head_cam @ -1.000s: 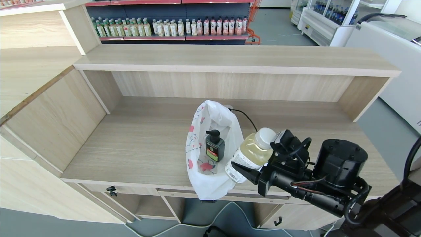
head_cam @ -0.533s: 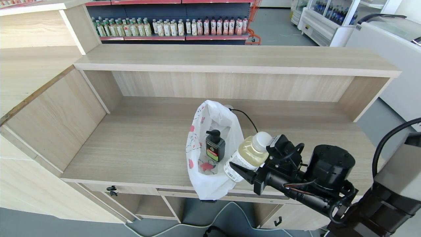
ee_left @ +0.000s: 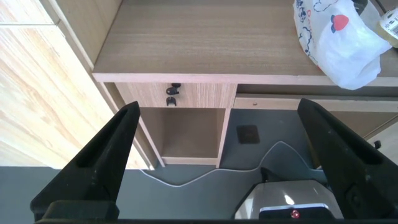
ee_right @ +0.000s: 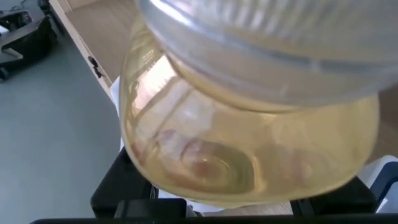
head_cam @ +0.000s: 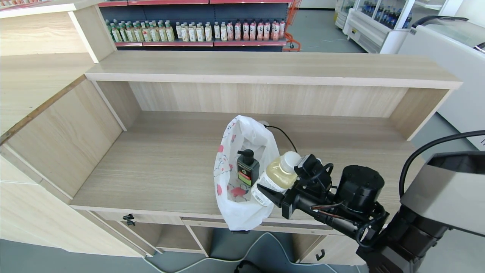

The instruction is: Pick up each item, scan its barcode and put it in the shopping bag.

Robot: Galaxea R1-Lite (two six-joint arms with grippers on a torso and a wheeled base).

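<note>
Head view shows the bottle point(head_cam: 278, 175) of pale yellow drink hanging at the right rim of the shopping bag point(head_cam: 237, 214). Its long axis is tilted: the white cap points up and back, and the labelled base points down toward the bag's mouth. The right pincer point(head_cam: 267, 184) is clamped across its lower body, so the bag opening lies just to the left of the load and slightly beneath it. That is the direction a drop would need, as I judge it.

One dark finger point(head_cam: 271, 194) lies along the near side, while its partner is hidden behind the bottle. Whether the base has already crossed the rim cannot be told. In the right wrist view the bottle point(ee_right: 249, 124) covers nearly everything else.

A black pump bottle point(head_cam: 247, 170) stands inside the bag, on the counter point(head_cam: 159, 167). The left pincer point(ee_left: 217, 109) hangs with its fingers wide apart above and just out from the counter's front edge, well apart from the bag.
</note>
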